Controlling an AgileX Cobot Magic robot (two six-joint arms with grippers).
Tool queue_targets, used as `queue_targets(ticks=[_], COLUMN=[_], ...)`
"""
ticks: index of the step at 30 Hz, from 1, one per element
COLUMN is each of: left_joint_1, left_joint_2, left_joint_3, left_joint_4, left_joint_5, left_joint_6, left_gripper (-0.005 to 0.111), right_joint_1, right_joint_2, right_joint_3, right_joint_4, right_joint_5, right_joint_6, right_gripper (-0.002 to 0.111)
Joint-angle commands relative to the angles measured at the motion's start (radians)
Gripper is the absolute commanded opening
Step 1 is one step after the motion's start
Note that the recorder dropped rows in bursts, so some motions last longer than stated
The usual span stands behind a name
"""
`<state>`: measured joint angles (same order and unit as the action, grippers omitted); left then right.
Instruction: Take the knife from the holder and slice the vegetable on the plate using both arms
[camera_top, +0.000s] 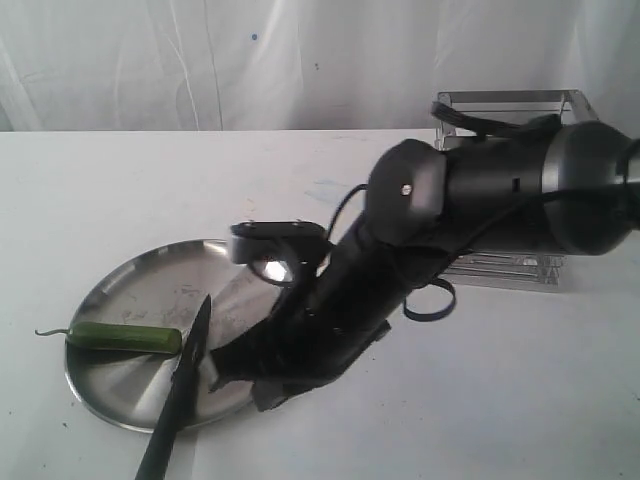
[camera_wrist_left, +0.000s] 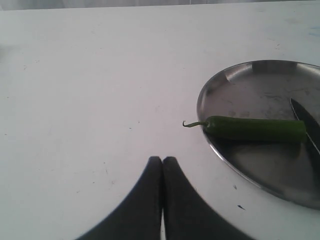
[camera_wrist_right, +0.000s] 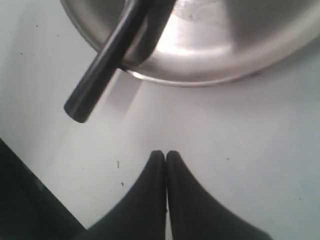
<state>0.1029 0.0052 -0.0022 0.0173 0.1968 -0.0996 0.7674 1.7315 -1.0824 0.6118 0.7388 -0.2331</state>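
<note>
Knife (camera_top: 178, 392) lies across the plate (camera_top: 120, 285) rim at six o'clock, tip beside the vegetable (camera_top: 125, 337) at nine. Left gripper (camera_wrist_left: 162, 160), pressed together, holds nothing. Right gripper (camera_wrist_right: 165, 155), likewise pressed together, is empty; the stiff, light knife is probably best taken at its handle (camera_wrist_right: 100, 71).

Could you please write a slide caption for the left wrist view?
Shut left hand above white table, beside steel plate holding green chili and knife blade.

No text, label, brand mark, number or sign can be read in any of the three views.
</note>
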Motion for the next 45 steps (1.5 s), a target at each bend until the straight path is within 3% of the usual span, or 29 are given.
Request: queue_targets(ticks=[1, 7, 11, 16, 18, 21, 27, 45], left_joint_1=[-0.007, -0.007, -0.007, -0.007, -0.007, -0.007, -0.007, -0.007], left_joint_2=[-0.005, -0.005, -0.005, -0.005, -0.005, -0.005, -0.005, -0.005], left_joint_3=[0.002, 0.002, 0.002, 0.002, 0.002, 0.002, 0.002, 0.002], left_joint_4=[-0.004, -0.004, -0.004, -0.004, -0.004, -0.004, -0.004, -0.004], left_joint_5=[-0.001, -0.001, -0.001, -0.001, -0.001, -0.001, -0.001, -0.001], left_joint_6=[0.000, 0.000, 0.000, 0.000, 0.000, 0.000, 0.000, 0.000], left_gripper=[0.000, 0.000, 0.000, 0.000, 0.000, 0.000, 0.000, 0.000], right_joint_1=[0.133, 0.169, 0.147, 0.046, 0.006, -0.024, 0.000, 0.020], right_joint_2=[0.012, 0.059, 0.061, 0.100, 0.121, 0.136, 0.166, 0.359], right_joint_3=[-0.124, -0.204, -0.204, -0.204, -0.204, -0.194, -0.160, -0.160], right_joint_4=[-0.200, -0.210, 0.002, 0.477, 0.521, 0.513, 0.511, 0.521], right_joint_5=[0.030, 0.029, 0.047, 0.311, 0.374, 0.399, 0.194, 0.174], right_joint_6=[0.123, 0.195, 0.201, -0.041, -0.037, 0.084, 0.327, 0.304], right_gripper=[0.000, 0.000, 0.003, 0.032, 0.049, 0.062, 0.063, 0.063])
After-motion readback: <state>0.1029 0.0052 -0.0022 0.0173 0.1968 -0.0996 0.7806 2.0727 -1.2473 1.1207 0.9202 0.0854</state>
